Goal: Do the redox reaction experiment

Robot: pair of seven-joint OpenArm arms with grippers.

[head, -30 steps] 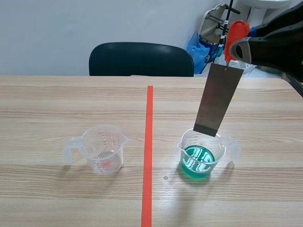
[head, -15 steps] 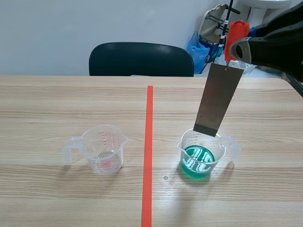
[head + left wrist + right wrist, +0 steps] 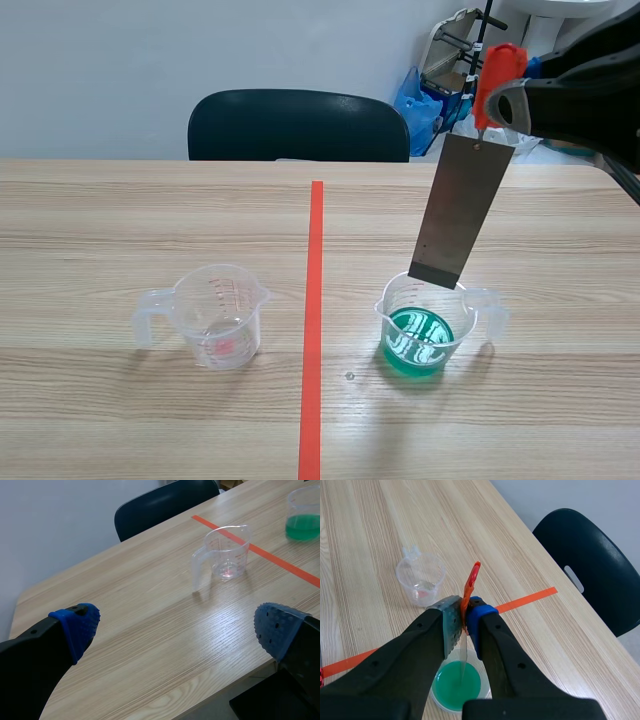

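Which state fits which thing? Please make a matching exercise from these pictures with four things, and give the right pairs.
Things:
1. metal sheet
2. cup on the right
3. cup on the left
4. left gripper

States:
a. open, holding nothing
b. holds green liquid
c. hangs from the right gripper, above a cup
d. holds no green liquid

Pairs: 1-c, 2-b, 3-d, 4-a
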